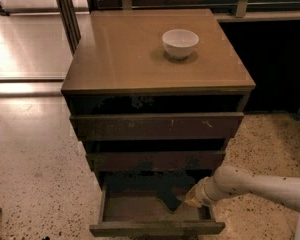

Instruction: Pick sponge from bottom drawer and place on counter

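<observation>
Speckled terrazzo floor (pixel 35 184), glare at left; dark metal posts (pixel 65 9).

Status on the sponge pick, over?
Pincer low at the open bottom drawer's right side, beside sponge. Sponge on drawer floor. White bowl on counter.

No text or label seems readable on the counter (pixel 125 54) or bowl (pixel 180 43); the hand (pixel 191 200) sits inside the bottom drawer (pixel 155 228).

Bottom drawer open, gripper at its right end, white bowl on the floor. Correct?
No: the camera view shows the white bowl on the counter. The bottom drawer is open, and the gripper is at its right end.
</observation>
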